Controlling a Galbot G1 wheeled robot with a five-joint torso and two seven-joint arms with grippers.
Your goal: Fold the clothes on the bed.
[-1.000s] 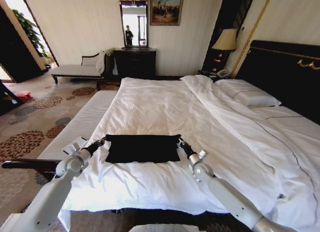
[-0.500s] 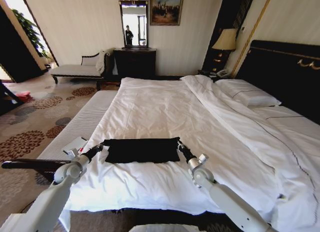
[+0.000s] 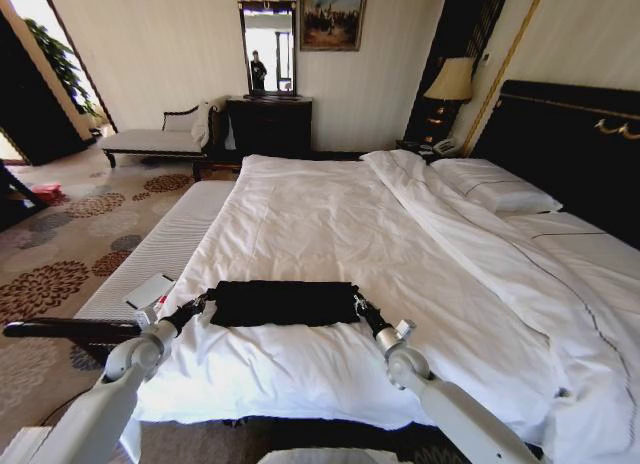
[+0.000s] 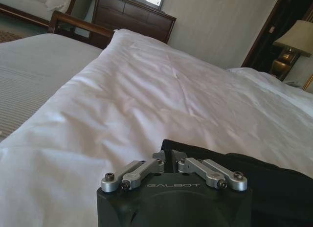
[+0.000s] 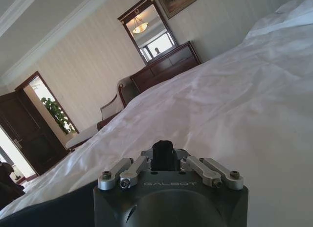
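The clothes, a black T-shirt, lie as a narrow folded strip near the front edge of the bed, on its white duvet. My left gripper is opening at the strip's left end, and my right gripper is opening at its right end. In the left wrist view the left gripper is at the edge of the black fabric. The right gripper shows in the right wrist view with its tips slightly apart around a dark bunch. More of the black fabric trails beside it.
A grey padded bench runs along the bed's left side with a small white item on it. Pillows and the dark headboard are at the right. A chaise, dresser and lamp stand by the far wall.
Both grippers have drawn back toward me with the shirt and are now opening. The black strip has grown narrower from far edge to near edge.
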